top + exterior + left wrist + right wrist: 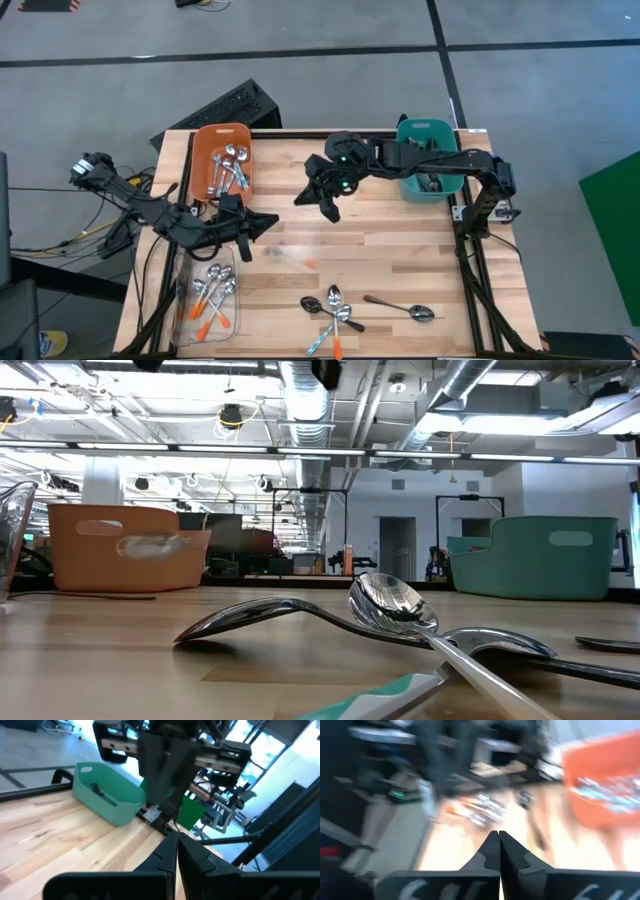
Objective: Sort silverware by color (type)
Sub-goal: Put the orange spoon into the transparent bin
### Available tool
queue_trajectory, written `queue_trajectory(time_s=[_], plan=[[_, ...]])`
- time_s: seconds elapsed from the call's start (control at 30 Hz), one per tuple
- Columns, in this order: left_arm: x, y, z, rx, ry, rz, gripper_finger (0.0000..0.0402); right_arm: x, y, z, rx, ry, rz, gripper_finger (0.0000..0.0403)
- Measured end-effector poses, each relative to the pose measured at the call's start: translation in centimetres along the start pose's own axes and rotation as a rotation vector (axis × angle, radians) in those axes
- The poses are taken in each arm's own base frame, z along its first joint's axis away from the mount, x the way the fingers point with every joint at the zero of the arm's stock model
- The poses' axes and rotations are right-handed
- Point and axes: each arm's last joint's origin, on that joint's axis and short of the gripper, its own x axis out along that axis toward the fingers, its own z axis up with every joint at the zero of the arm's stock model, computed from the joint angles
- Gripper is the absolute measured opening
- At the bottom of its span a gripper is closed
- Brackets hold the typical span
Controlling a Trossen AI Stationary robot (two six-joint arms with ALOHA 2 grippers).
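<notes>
The unsorted silverware (335,308) lies in a small heap at the near edge of the bench (400,250), with one dark spoon (400,307) lying alone just to the heap's right, its long axis running roughly along the bench's width, bowl to the right. Both arms hang over the middle of the bench, well apart from this heap, so the coming move turns on a reach toward the near edge.

The left end effector (268,222) sits above the bench's left half, near the clear tray (185,300) that holds orange-handled spoons (212,295). Its fingers are pressed together with nothing between them, as the left wrist view shows. The right end effector (318,200) hovers near the bench's centre, to the left of the teal bin (432,160), also pressed together and empty.

From either one, the heap lies toward the near edge. The right end effector stands almost straight above the heap's column in the high view, while the left would have to cross rightward as well. Judged from that, the right arm seems the slightly nearer one.

The heap's spoons cross one another at angles, so no single axis holds. The orange bin (222,160) holding blue-and-white-handled spoons (230,168) sits at the far left.
</notes>
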Motion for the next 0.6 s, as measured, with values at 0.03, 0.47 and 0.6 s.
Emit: queue_trajectory(time_s=[0.03,0.47,0.6], plan=[[0.0,0.1,-0.1,-0.003,0.008,0.006,0.0000,-0.1,-0.3,-0.3,0.009,0.022,-0.051,0.0012],[-0.3,2.0,-2.1,-0.130,0.152,0.173,0.0000,8.0,-2.7,-9.9,0.045,0.397,-0.124,0.0095],[-0.6,2.6,-2.9,-0.145,0.285,0.183,0.0000,11.4,-0.4,-12.2,-0.055,0.436,-0.078,0.0133]])
